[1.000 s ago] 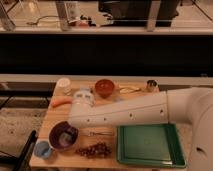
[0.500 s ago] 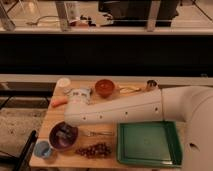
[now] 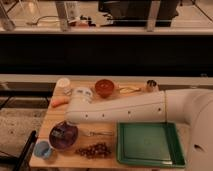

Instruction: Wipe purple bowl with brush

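Reaching down at the lower left of the frame, the gripper (image 3: 65, 126) hangs from the end of the white arm (image 3: 125, 107), directly above the purple bowl (image 3: 71, 142). Whether it is clenched, released or grasping anything cannot be told from this view.

Just beneath it, inside the bowl toward its upper left, lies a small blocky object, dark with a pale grey part. This is judged to be the brush (image 3: 58, 133). It looks to be down against the bowl's inner surface, which fits a wiping stroke in progress. Contact between gripper and brush cannot be confirmed.

The bowl is round, shallow and dark purple. It sits upright on the wooden table (image 3: 50, 119) near the front left corner. No residue can be made out inside it.

Moving outward:
- A light-blue cup (image 3: 42, 149) stands just beside the bowl at lower left.
- A thin fork (image 3: 100, 133) lies to the bowl's right.
- A cluster of dark red grapes (image 3: 94, 149) lies below the fork.
- A green tray (image 3: 147, 145) fills the lower right.
- An orange-red bowl (image 3: 104, 87) stands well apart at upper centre.

The arm spans the table from the right, judged a low reach that clears these items.
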`<state>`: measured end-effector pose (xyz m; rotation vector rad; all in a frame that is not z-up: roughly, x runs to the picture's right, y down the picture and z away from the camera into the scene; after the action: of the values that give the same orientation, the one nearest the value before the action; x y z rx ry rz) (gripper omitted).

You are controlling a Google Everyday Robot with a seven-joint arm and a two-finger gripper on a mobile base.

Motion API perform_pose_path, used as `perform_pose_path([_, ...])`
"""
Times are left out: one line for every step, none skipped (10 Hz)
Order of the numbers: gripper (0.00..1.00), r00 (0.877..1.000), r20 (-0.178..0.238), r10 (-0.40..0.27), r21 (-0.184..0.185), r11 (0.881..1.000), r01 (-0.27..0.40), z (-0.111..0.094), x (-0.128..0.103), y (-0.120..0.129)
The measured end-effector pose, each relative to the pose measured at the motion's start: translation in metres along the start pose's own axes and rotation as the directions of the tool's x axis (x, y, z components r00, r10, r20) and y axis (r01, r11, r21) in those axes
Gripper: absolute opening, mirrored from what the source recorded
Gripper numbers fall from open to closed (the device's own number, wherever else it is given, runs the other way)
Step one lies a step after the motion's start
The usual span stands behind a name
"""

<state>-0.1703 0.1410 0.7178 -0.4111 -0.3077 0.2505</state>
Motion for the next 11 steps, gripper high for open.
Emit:
perform_pose_path([0.0,1.0,0.01,-0.003,-0.011,1.0,0.003,-0.002,-0.001,0.002])
perform_pose_path([0.0,1.0,0.017,-0.012,-0.024,1.0,0.012,-0.004,-0.003,0.005])
perform_pose_path([0.0,1.0,0.019,-0.018,-0.04,0.999,0.018,-0.005,-0.004,0.008])
perform_pose_path([0.0,1.0,0.018,-0.023,-0.057,0.998,0.024,-0.006,-0.002,0.01])
perform_pose_path([0.0,1.0,0.016,-0.022,-0.07,0.997,0.023,-0.008,-0.001,0.012])
perform_pose_path([0.0,1.0,0.013,-0.021,-0.085,0.996,0.022,-0.009,0.001,0.014])
perform_pose_path([0.0,1.0,0.009,-0.023,-0.1,0.995,0.024,-0.009,0.003,0.015])
perform_pose_path([0.0,1.0,0.003,-0.022,-0.119,0.993,0.022,-0.01,0.004,0.019])
perform_pose_path([0.0,1.0,-0.001,-0.022,-0.127,0.992,0.022,-0.01,0.005,0.022])
perform_pose_path([0.0,1.0,-0.008,-0.022,-0.143,0.99,0.02,-0.011,0.009,0.029])
perform_pose_path([0.0,1.0,-0.016,-0.019,-0.153,0.988,0.016,-0.012,0.013,0.034])
